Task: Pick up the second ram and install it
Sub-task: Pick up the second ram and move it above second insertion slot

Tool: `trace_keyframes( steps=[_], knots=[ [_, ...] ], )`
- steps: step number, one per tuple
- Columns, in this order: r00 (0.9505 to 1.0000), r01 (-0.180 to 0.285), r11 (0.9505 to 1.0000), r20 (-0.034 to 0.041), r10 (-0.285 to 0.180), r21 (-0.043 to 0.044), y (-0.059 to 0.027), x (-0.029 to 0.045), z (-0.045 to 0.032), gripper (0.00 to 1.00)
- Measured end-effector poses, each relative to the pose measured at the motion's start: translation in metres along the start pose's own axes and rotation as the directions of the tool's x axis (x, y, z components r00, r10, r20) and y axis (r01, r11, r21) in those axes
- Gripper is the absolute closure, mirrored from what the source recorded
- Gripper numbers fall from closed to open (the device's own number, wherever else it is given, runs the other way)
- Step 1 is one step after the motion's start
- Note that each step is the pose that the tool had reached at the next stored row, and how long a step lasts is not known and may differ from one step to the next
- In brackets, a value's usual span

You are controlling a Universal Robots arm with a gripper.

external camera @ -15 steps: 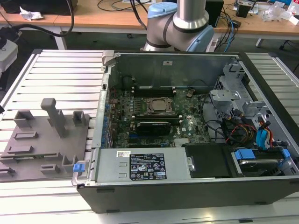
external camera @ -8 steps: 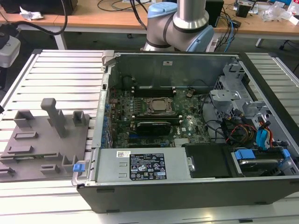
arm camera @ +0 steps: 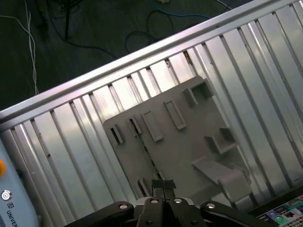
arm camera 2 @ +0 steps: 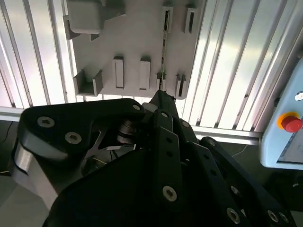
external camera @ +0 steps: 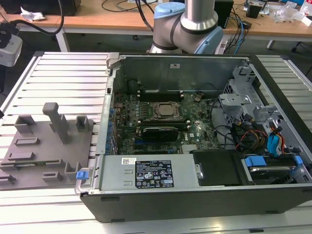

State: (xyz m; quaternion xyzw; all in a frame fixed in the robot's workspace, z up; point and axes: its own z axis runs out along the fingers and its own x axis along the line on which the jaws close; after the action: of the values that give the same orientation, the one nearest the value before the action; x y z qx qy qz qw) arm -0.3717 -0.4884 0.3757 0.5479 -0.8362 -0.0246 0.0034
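The second ram (arm camera 2: 163, 52) is a thin stick standing on edge in the end pockets of the grey tray (arm camera 2: 132, 42). It also appears as a thin dark line (arm camera: 144, 147) across the tray (arm camera: 189, 142) in the first wrist view. My gripper (arm camera: 164, 184) hangs well above the tray, roughly in line with the stick's length, with its fingertips together and nothing between them. In the second wrist view the gripper (arm camera 2: 161, 97) tip sits just past the stick's near end. The exterior view has the tray (external camera: 44, 146) at its left, beside the open computer case (external camera: 195, 126).
Inside the case lies the motherboard with the CPU socket (external camera: 165, 110) and long black memory slots (external camera: 161, 92) with white clips on both sides of it. Cables and drive bays (external camera: 263, 131) fill the case's right part. The tray rests on a ribbed aluminium table (external camera: 63, 83).
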Motion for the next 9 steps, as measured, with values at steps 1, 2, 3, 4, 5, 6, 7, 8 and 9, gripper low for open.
trace_keyframes(
  steps=[1, 2, 3, 4, 5, 6, 7, 8, 9],
  knots=[
    [1.0000, 0.009, 1.0000, -0.0005, -0.009, -0.0003, 0.0000, 0.0000, 0.0000, 0.89],
    [0.9997, 0.023, 0.9997, -0.0011, -0.023, -0.0005, 0.0000, 0.0000, 0.0000, 0.89],
    [0.9992, 0.039, 0.9992, -0.0018, -0.039, -0.0009, 0.0000, 0.0000, 0.0000, 0.89],
    [0.9984, 0.057, 0.9984, -0.0026, -0.057, -0.0013, 0.0000, 0.0000, 0.0000, 0.89],
    [0.9963, 0.086, 0.9963, -0.0039, -0.086, -0.0021, 0.0000, 0.0000, 0.0000, 0.89],
    [0.9943, 0.106, 0.9944, -0.0047, -0.106, -0.0026, 0.0000, 0.0000, 0.0000, 0.89],
    [0.9918, 0.127, 0.9919, -0.0056, -0.127, -0.0031, 0.0000, 0.0000, 0.0000, 0.89],
    [0.9899, 0.141, 0.9900, -0.0062, -0.141, -0.0035, 0.0000, 0.0000, 0.0000, 0.89],
    [0.9886, 0.150, 0.9886, -0.0066, -0.150, -0.0038, 0.0000, 0.0000, -0.0001, 0.89]
  ],
)
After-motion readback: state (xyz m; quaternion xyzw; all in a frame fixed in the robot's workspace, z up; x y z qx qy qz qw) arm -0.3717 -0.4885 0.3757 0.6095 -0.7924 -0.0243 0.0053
